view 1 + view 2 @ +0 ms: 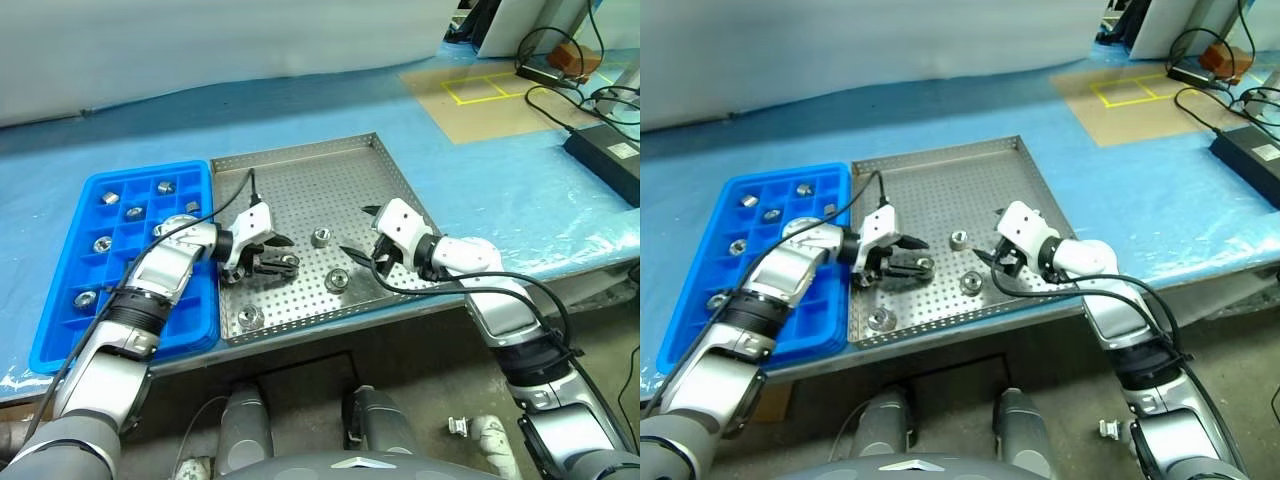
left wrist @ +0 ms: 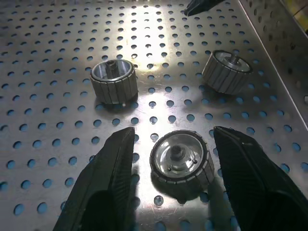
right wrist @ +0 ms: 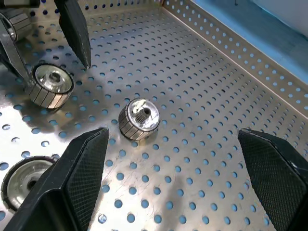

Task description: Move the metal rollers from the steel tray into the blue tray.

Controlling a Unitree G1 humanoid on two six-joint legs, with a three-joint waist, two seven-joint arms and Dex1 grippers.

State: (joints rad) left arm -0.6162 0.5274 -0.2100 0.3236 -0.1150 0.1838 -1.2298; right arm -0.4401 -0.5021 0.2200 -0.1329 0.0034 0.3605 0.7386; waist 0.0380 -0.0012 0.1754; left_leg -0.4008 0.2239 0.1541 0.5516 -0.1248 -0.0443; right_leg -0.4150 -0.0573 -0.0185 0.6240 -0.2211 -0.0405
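**A:** What did the work area look like?

**B:** A counter (image 1: 520, 190) covered in light blue sheeting carried the steel tray (image 1: 300, 165), and the blue tray (image 1: 195, 330) lay flush against its left rim. Cables and a black box sat far off to the right.

**A:** Where were the metal rollers?

**B:** Four were on the perforated steel floor. One roller (image 2: 182, 163) sat between the left gripper (image 1: 283, 254) fingers, which stood half closed on either side of it with a gap showing on each side, so I would not call it held. Another roller (image 1: 321, 237) lay in the middle of the tray, one (image 1: 338, 281) nearer the front, and one (image 1: 249, 317) by the front rim. Several more already sat in the blue tray's compartments.

**A:** And the right gripper (image 1: 358, 234)?

**B:** Its fingers were spread wide and empty, hovering to the right of the middle roller.

**A:** How would a roller handle?

**B:** Judging by looks: solid, stiff metal, dense for its size, nothing fragile. Each was a short silvery cylinder with a grooved side wall, shiny end faces and a central bore. The ribbed wall should offer purchase, so I would pinch across the side wall rather than on the polished faces. On its side it would likely roll away.
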